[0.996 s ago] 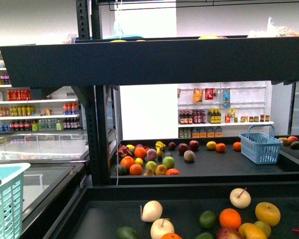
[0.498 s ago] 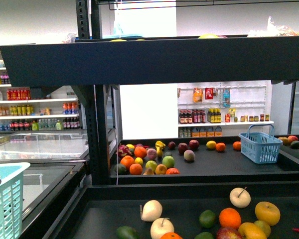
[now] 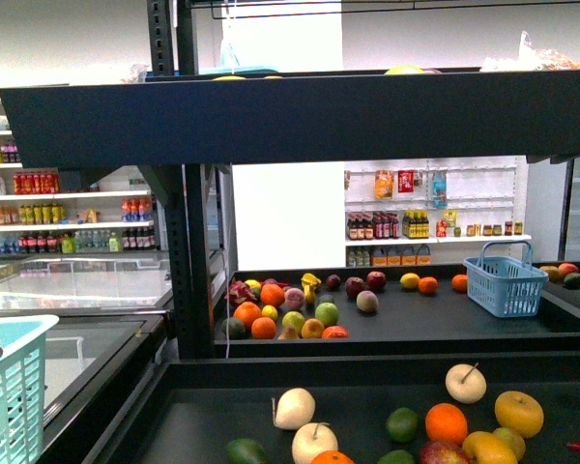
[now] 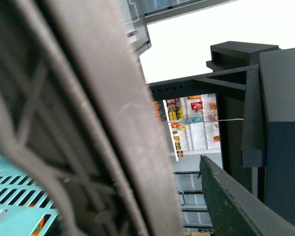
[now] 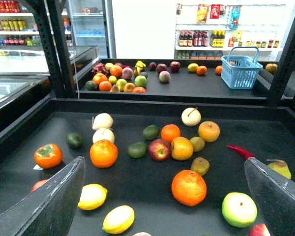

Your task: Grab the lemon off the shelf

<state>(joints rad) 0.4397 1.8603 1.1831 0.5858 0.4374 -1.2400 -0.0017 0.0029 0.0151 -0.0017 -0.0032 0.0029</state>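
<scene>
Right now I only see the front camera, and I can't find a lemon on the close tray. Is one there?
Observer: Yes. The right wrist camera shows a lemon and a second lemon on the shelf tray, nearer the robot than your picture reaches.
Operator: Is my claw open?
Observer: The right gripper is open and holds nothing.
Operator: And my other arm?
Observer: Its wrist camera shows the teal basket close by; the rest is a gripper finger, the shelf frame and store shelves beyond.
</scene>
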